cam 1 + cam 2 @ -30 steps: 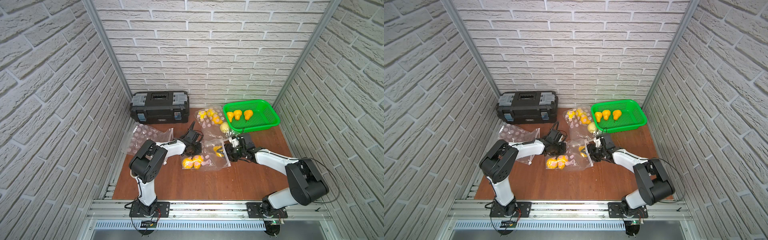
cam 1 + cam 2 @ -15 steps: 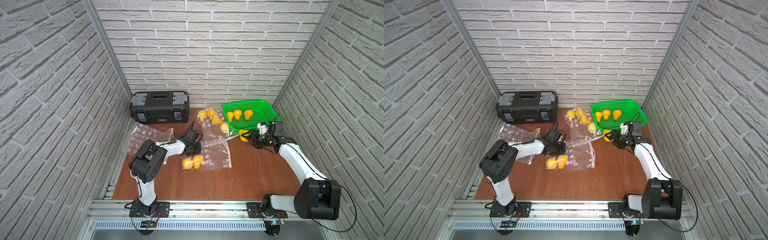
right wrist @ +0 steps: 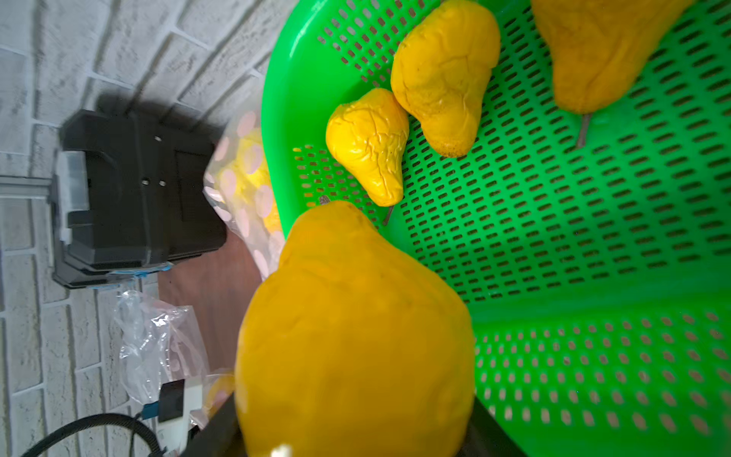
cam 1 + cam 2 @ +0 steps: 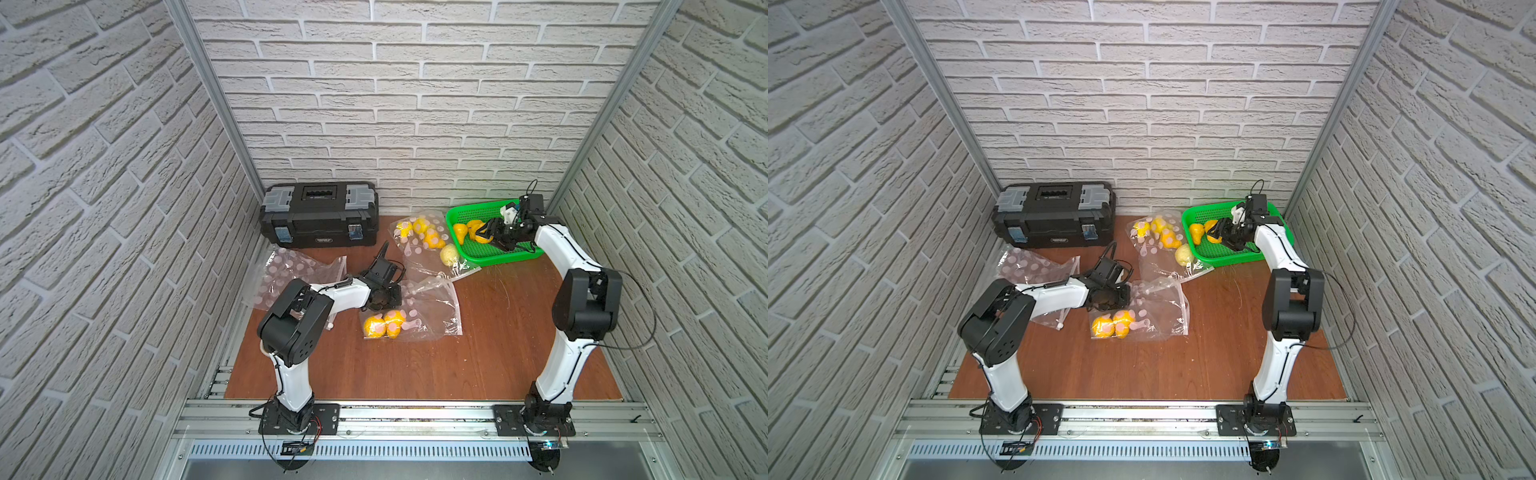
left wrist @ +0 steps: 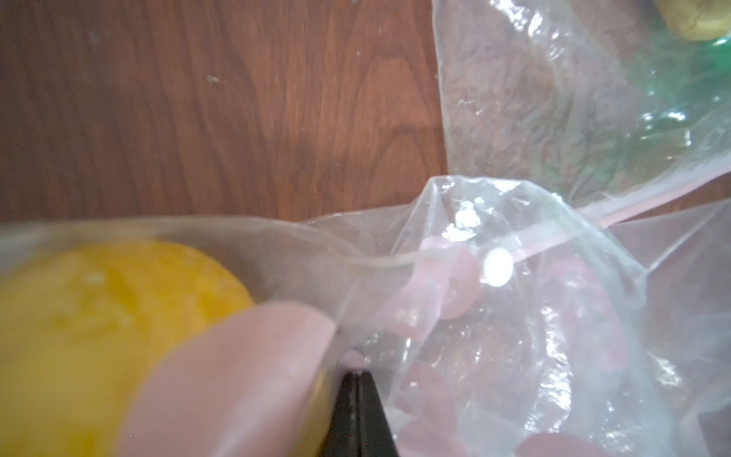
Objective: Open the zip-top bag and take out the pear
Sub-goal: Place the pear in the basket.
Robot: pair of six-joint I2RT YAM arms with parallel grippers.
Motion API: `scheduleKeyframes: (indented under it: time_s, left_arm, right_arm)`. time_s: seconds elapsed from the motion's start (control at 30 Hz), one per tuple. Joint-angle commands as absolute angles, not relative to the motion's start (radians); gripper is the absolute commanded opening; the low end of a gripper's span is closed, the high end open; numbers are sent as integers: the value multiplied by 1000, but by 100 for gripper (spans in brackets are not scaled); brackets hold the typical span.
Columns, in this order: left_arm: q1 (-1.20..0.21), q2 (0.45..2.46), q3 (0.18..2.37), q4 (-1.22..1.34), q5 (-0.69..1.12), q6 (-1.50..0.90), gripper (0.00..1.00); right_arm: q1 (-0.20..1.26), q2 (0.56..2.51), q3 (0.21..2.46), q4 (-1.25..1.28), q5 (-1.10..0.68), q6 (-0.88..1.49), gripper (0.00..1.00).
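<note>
The clear zip-top bag [image 4: 432,305] with pink dots lies mid-table in both top views, mouth gaping, two yellow pears [image 4: 382,326] still inside. My left gripper [image 4: 384,296] is shut on the bag's left edge; in the left wrist view its black tips [image 5: 358,382] pinch the film [image 5: 514,316] beside a pear [image 5: 99,336]. My right gripper [image 4: 487,237] hangs over the green basket [image 4: 498,257], shut on a yellow pear [image 3: 356,336] that fills the space between its jaws.
The basket [image 3: 593,237] holds three other pears [image 3: 370,144]. A second bag of pears [image 4: 428,245] lies beside it, touching its left rim. A black toolbox [image 4: 319,214] stands at the back wall, and an empty bag [image 4: 291,274] lies at the left.
My right arm has carried the pear from the bag's mouth at mid-table back and right to above the basket. The left gripper has stayed shut on the bag.
</note>
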State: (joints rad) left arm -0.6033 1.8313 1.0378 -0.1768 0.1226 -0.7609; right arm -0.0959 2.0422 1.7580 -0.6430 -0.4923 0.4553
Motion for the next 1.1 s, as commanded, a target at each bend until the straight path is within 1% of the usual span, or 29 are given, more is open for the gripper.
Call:
scheduleKeyframes:
  time_s: [0.0,0.13,0.23,0.43,0.57,0.7,0.83,0.93,1.0,1.07]
  left_arm:
    - [-603,1801,1052,-236,103,-751,3]
    - [-604,1780,1072,-247,102,-749,5]
    - [-606,1754,1085,-263,97,-746,10]
    - [-611,1657,1088,-300,63,-731,18]
    - [-611,1585,1082,-345,34,-723,22]
    - [-611,1519,1067,-415,9,-717,23]
    - [-617,1452,1034,-480,23,-727,19]
    - [-643,1417,1013,-524,37,-734,17]
    - [-659,1405,989,-527,49,-747,16]
    - [-673,1404,959,-511,58,-760,16]
  right_arm:
    - [-70,2111,1842,-697,-460,429,61]
    - [-68,2197,1891,-690,-416,438,63]
    - [-64,2230,1920,-710,-423,429,71]
    - [-65,2154,1911,-742,-376,390,80]
    - [-65,2088,1899,-785,-342,365,84]
    - [-59,1988,1818,-774,-340,370,81]
    - [-27,1846,1707,-787,-403,346,73]
    - [-8,1767,1643,-845,-462,305,67]
    - [3,1713,1588,-876,-474,282,65]
    - [20,1648,1485,-872,-496,283,61]
